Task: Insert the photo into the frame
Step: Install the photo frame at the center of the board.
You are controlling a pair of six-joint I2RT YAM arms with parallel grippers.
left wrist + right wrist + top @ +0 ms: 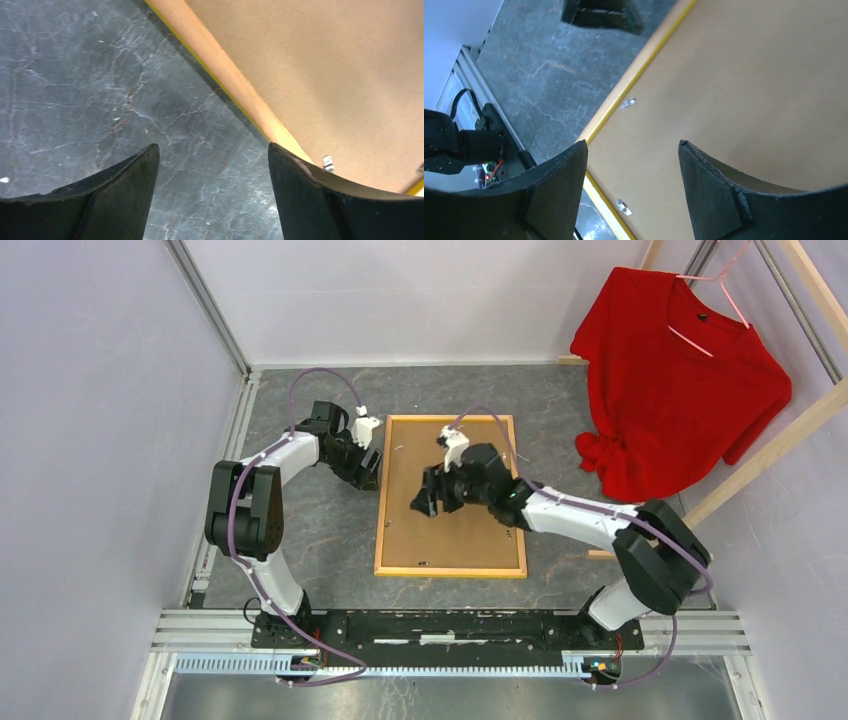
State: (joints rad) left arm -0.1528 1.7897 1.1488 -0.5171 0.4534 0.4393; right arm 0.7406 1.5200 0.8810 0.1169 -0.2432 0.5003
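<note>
Both the left gripper [212,150] and right gripper [631,145] gape empty; uneven pressing could wedge the brown fibreboard backing panel [455,530] askew in the face-down yellow-fronted wooden frame [230,75].

I see left arm [290,452] and right arm [575,512] bent, both reaching inward. Left gripper [214,147]: fingers spread, nothing between. Right gripper [633,142]: same.
</note>
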